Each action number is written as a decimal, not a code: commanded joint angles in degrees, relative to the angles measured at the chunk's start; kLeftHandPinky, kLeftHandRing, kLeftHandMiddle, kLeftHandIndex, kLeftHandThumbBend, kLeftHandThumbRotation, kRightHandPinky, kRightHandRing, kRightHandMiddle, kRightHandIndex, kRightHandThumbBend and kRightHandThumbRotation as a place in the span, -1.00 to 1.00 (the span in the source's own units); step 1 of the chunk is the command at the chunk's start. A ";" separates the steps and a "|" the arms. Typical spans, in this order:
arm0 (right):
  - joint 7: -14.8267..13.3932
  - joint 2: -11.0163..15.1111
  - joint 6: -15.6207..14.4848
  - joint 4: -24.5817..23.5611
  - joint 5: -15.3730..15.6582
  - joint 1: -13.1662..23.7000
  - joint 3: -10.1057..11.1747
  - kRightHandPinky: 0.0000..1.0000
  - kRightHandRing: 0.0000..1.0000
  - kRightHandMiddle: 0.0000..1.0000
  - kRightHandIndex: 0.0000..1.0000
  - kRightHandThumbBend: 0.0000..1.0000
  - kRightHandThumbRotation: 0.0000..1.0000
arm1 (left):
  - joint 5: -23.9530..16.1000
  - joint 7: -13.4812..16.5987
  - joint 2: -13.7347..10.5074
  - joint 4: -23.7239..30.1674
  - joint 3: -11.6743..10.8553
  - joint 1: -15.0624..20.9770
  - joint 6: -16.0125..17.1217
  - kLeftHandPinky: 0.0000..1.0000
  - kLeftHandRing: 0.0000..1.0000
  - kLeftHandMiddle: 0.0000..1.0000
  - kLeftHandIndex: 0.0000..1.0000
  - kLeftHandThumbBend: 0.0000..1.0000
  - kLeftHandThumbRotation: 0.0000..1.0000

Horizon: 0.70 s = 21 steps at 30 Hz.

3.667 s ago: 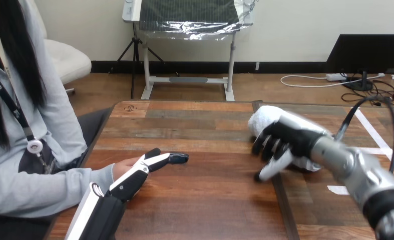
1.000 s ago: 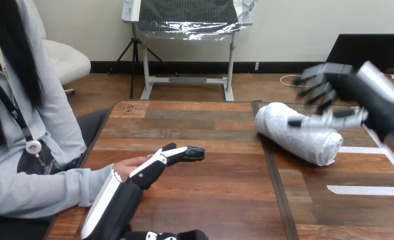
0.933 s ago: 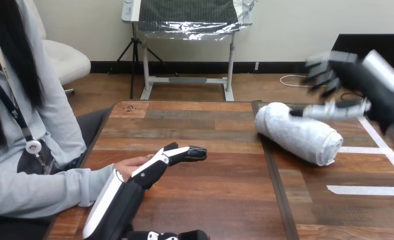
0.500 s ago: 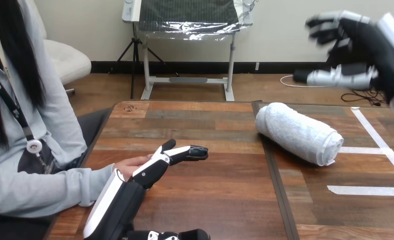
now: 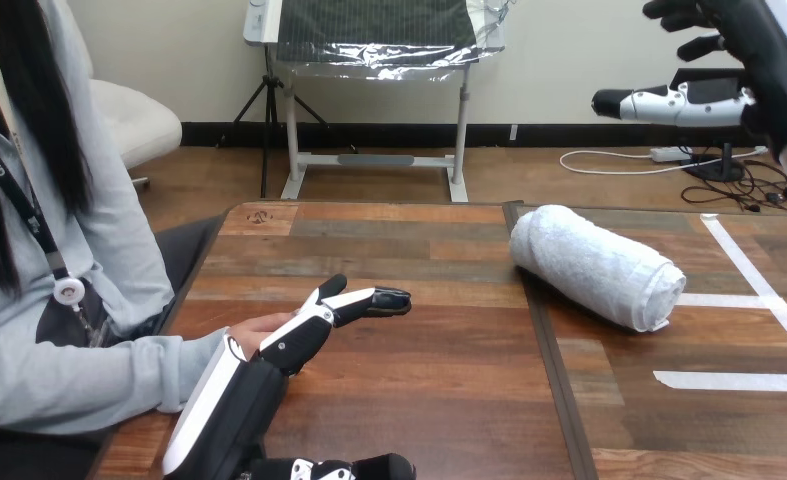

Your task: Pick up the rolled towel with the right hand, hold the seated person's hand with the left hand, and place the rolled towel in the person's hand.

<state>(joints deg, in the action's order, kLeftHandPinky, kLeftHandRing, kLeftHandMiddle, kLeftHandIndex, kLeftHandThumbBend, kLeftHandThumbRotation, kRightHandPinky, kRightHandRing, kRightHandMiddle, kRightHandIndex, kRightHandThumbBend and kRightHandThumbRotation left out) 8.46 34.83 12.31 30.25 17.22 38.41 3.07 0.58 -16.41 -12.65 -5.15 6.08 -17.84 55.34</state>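
No readable text, labels, numbers or signs.

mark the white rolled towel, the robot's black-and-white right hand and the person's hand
white rolled towel [image 5: 594,265]: head view, middle of the roll
robot's black-and-white right hand [image 5: 759,50]: head view, its black palm
person's hand [image 5: 254,328]: head view, its visible palm edge
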 commanded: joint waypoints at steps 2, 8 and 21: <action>-2.34 1.13 3.85 11.97 3.34 10.36 -3.35 0.44 0.65 0.66 0.70 1.00 -0.20 | 1.14 -0.03 0.05 -0.57 0.16 3.28 1.56 0.95 0.62 0.57 0.54 0.68 0.09; -2.87 -0.31 4.79 23.17 5.33 16.27 -5.84 0.49 0.69 0.70 0.73 1.00 -0.20 | 1.09 -0.02 0.05 -0.46 0.19 3.12 1.74 0.94 0.62 0.57 0.55 0.68 0.09; -6.21 -3.61 1.76 38.59 10.56 23.52 -11.12 0.43 0.69 0.76 0.78 1.00 -0.18 | 1.45 -0.29 -0.03 0.04 0.58 2.94 1.65 0.92 0.61 0.57 0.55 0.67 0.09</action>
<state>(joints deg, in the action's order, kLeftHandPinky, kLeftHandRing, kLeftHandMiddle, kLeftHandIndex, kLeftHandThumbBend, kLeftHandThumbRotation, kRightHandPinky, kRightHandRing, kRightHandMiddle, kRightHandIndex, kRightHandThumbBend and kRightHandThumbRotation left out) 6.26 34.29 15.02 57.42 24.93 49.91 -4.60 0.56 -16.44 -12.68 -5.20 6.08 -18.01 55.40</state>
